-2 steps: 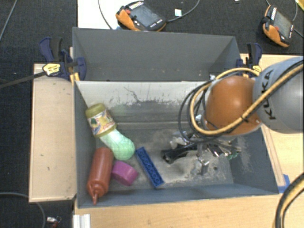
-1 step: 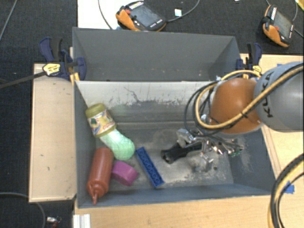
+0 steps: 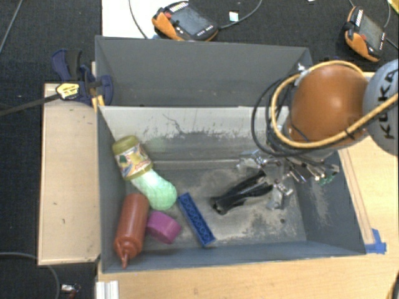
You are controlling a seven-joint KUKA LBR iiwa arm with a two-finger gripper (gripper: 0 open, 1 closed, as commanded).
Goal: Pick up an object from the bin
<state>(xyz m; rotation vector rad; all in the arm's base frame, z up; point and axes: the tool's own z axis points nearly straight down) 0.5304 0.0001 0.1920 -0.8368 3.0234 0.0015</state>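
Observation:
My gripper (image 3: 268, 180) is low in the right half of the bin, under the arm's orange cover. Its metal fingers (image 3: 282, 197) stand apart, one on each side of the right end of a black elongated thing (image 3: 235, 197). That thing lies slanted on the bin floor, with its left end pointing toward the front. The gripper looks open and the black thing rests on the floor. A blue toy brick (image 3: 196, 220) lies left of it, a hand's width from the black thing's left end.
Along the left wall lie a pale green bottle with a yellow cap (image 3: 142, 172), a red-brown squeeze bottle (image 3: 131, 226) and a purple block (image 3: 163, 227). Bare floor shows at the back middle and the front right.

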